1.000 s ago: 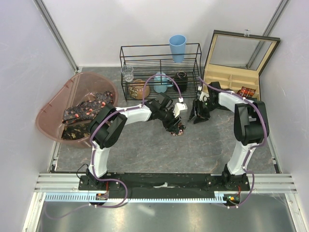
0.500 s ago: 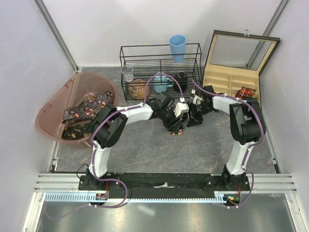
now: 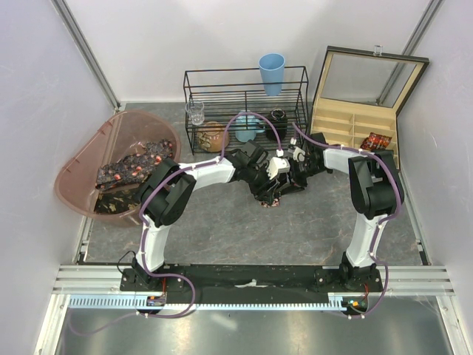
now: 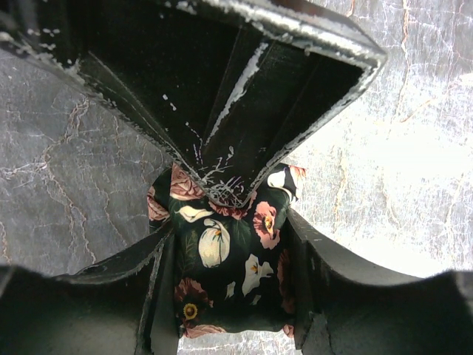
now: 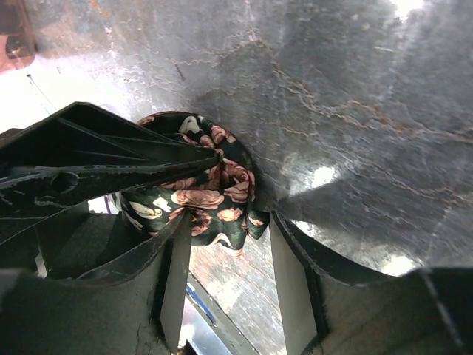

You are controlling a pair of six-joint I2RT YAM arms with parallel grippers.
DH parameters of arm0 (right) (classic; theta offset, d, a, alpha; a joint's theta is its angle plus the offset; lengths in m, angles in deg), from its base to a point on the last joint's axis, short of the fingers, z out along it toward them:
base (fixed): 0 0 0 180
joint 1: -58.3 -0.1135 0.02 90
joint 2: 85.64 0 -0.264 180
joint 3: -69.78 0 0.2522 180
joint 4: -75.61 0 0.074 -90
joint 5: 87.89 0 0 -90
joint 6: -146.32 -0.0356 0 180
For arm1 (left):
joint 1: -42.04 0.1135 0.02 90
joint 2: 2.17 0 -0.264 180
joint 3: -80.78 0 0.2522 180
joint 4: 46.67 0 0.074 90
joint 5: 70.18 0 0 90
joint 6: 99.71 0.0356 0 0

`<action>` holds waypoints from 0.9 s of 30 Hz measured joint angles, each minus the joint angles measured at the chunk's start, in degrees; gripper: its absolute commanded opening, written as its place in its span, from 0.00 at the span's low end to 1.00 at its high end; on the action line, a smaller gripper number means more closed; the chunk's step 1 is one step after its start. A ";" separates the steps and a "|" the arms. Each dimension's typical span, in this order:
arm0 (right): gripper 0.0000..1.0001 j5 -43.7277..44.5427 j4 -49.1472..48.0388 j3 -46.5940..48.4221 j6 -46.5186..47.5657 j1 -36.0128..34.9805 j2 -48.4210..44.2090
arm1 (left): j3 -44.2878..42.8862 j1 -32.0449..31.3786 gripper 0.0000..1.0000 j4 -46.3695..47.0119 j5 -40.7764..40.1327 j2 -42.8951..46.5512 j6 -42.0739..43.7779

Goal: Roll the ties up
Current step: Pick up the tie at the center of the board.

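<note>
Far left: tub (image 3: 80, 159) holds loose ties (image 3: 133, 168) in a heap, count unreadable.

Centre: rolled tie (image 5: 214, 185) sits on table (image 3: 222, 237), mostly hidden under both gripper heads in top view.

Left gripper (image 4: 228, 242) is clamped on that coil, one finger on each flank.

Right gripper body blocks upper half of left wrist view, its tip touching coil top.

Right gripper (image 5: 230, 225) has jaws apart, coil's near edge between fingertips.

Far right: second coil (image 3: 377, 140) in wooden box (image 3: 347, 122).

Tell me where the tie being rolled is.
Top view: the tie sits mid-table, in front of the wire rack, gripped in the left claw with the right claw close on its right.
</note>
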State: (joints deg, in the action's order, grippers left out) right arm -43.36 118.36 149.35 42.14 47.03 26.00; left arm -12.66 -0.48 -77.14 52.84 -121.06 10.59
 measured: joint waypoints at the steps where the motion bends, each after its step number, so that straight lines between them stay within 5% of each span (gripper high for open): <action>1: 0.53 -0.24 -0.26 -0.11 0.02 0.00 0.00 | -0.07 0.00 0.02 -0.11 0.00 -0.04 0.09; 12: 0.60 -3.17 -4.39 -2.03 -0.79 0.39 0.00 | -0.52 0.02 0.02 -1.27 -0.02 -0.13 0.42; 18: 0.36 -6.58 -7.56 -3.06 -2.58 0.48 0.76 | -0.68 0.07 0.02 -1.64 0.00 -0.20 0.68; 27: 0.52 -8.76 -10.14 -4.50 -3.63 0.94 0.87 | -0.81 0.07 0.02 -2.10 -0.02 -0.22 1.07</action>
State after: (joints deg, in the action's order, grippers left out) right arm -52.12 108.22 144.84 38.51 47.97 26.87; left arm -13.47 -0.42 -79.24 52.82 -121.28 11.66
